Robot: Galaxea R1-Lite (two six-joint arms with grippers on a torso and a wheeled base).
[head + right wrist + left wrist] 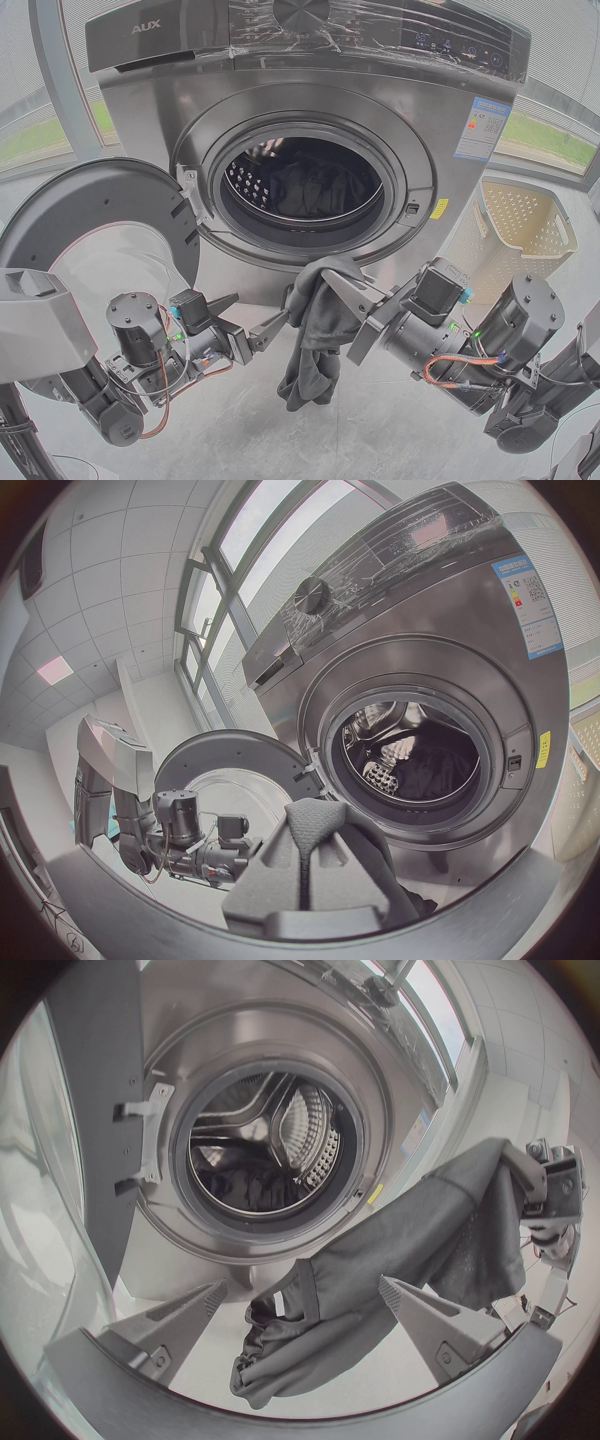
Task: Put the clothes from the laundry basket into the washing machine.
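Both arms are being held low, pointing inward: right gripper [331, 281] clamped on a garment [315, 325] (hanging at centre), left gripper [262, 304] spread wide beside it.

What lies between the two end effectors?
A dark grey garment, pinched by the right end effector, hangs between it and the left end effector, seen in the head view.

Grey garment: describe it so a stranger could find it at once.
Start at the washing machine with its door open. Below its round opening, the right hand holds a grey garment hanging toward the floor; the other dark clothes lie inside the drum.
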